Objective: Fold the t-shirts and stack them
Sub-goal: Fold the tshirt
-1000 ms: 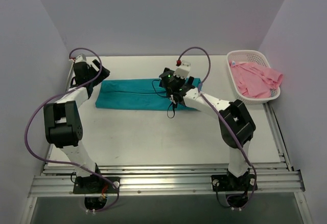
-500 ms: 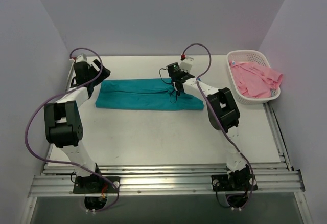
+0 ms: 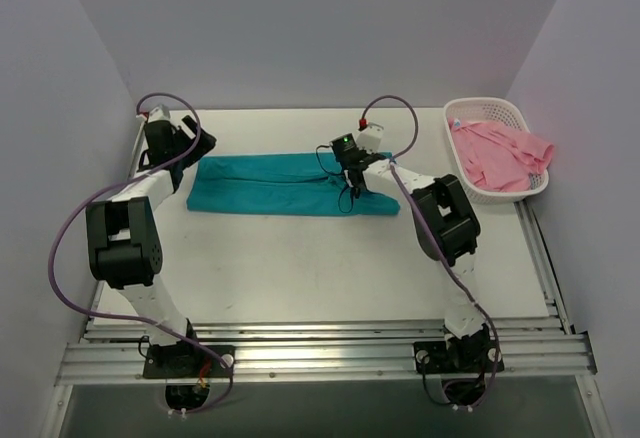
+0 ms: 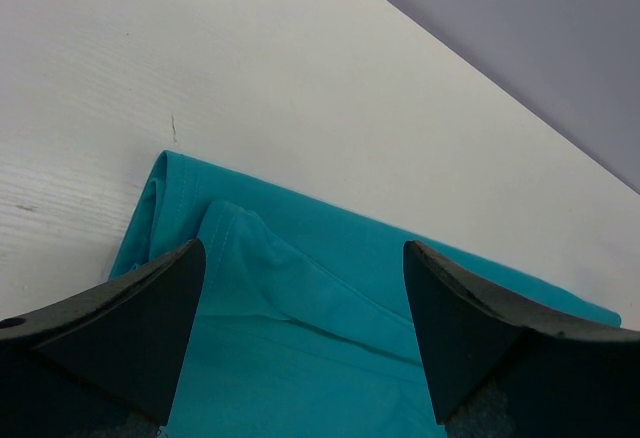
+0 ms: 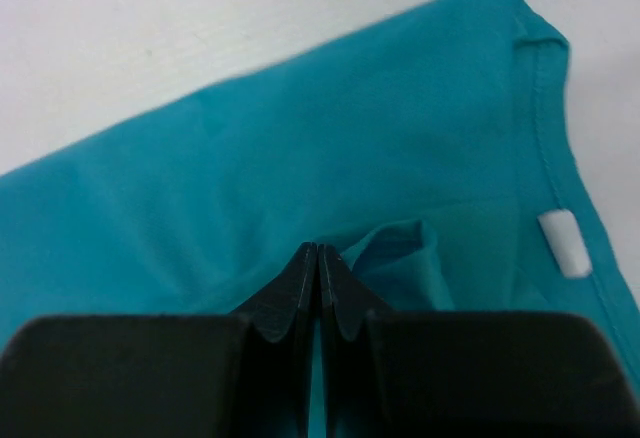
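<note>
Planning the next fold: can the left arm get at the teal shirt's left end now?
Probably yes: the left gripper hangs open right over the left end of the teal shirt, nothing in between.

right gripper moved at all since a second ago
Yes. The right gripper has shifted slightly right over the teal t-shirt, toward the basket.

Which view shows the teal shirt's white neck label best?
Right wrist: the label sits large and sharp beside the collar seam. The top view shows the teal shirt but no discernible label; left wrist shows only its other end.
</note>
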